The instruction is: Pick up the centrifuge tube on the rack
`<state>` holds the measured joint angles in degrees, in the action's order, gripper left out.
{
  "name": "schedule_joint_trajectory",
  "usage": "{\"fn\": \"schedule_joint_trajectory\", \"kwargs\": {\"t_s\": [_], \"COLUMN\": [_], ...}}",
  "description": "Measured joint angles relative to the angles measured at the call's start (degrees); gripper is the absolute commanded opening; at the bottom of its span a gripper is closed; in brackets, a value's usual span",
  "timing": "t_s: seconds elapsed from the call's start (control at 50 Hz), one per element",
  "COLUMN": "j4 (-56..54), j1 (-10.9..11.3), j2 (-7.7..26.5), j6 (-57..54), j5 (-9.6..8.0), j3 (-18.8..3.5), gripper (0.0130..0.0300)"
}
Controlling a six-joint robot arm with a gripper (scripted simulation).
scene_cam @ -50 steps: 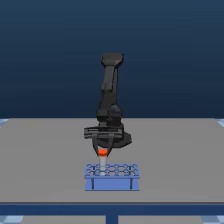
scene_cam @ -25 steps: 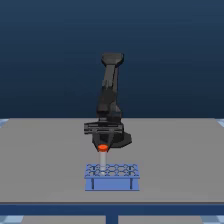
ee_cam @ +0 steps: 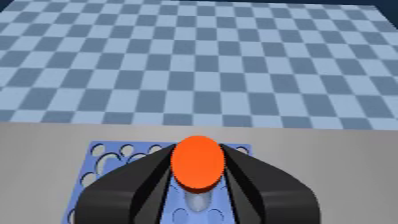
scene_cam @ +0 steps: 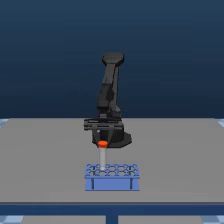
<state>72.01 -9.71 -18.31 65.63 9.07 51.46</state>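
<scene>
The centrifuge tube (scene_cam: 102, 154), whitish with an orange-red cap, hangs upright above the light-blue rack (scene_cam: 111, 176), its tip near the rack's top on the exterior view's left side. My gripper (scene_cam: 102, 142) is shut on the tube just under its cap. In the wrist view the orange cap of the tube (ee_cam: 196, 162) fills the gap between the two black fingers (ee_cam: 133, 182), and the rack (ee_cam: 107, 155) with its round holes lies beneath.
The rack stands near the front edge of a grey table (scene_cam: 175, 150). The arm's black base (scene_cam: 117, 137) sits just behind the rack. A blue checkered floor (ee_cam: 195, 60) lies beyond the table.
The gripper has risen with the tube, drawing it upward out of the rack's hole. The rack has stayed in place.
</scene>
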Motion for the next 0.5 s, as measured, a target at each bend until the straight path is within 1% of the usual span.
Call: {"fn": "schedule_joint_trajectory", "kwargs": {"t_s": [0.24,0.5], "j4": [10.9,22.7], "j1": [0.0,0.0], "j2": [-0.9,-1.8], "j6": [11.0,22.9], "j5": [-0.50,-0.65], "j3": [-0.8,-1.7], "gripper": [0.0130,0.0130]}}
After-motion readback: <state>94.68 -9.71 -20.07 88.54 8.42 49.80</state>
